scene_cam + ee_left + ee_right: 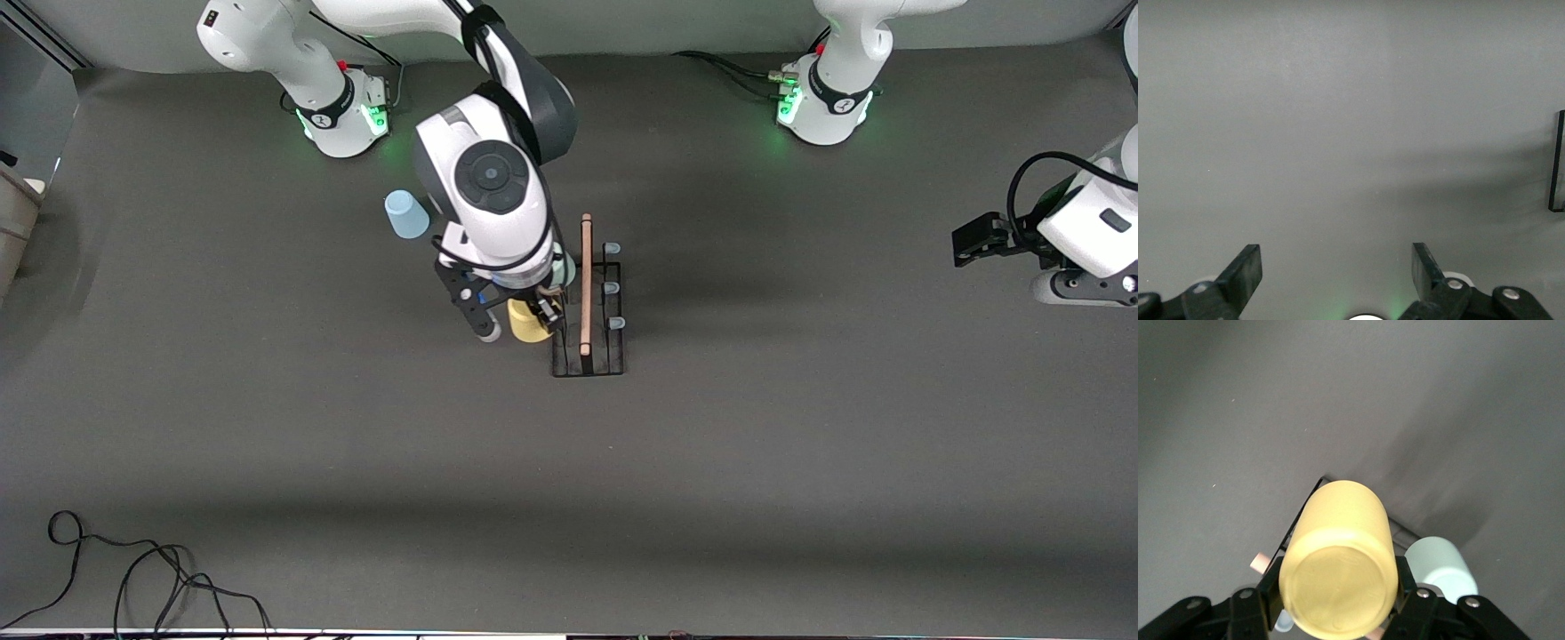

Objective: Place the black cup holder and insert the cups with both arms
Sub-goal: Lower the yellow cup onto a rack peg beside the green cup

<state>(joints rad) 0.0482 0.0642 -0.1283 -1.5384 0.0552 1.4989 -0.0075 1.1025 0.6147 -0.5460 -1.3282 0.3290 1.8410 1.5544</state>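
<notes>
Yellow plastic tumbler (1340,570) is pinched between the fingers (1268,590) of the right gripper (526,322), which hangs right over the black wire cup holder (589,356) on its right-arm side. In the right wrist view you're looking at the flat base of that cup, with the rack's black frame and the end of its light wooden rod handle (586,284) poking out from under it. The pale sage green tumbler (1439,568) sits just beside the yellow one, already on the rack as far as I can tell.

Rack itself stands upright on the dark grey table (800,462), roughly mid-table, with three pale-blue peg tips (612,287) showing on the side toward the left arm's end. The light blue tumbler (406,214) is upside down on the table, farther from the front camera than the rack and toward the right arm's end.

Left gripper (1337,277) waits over bare table at the left arm's end, fingers spread wide with nothing between them.
</notes>
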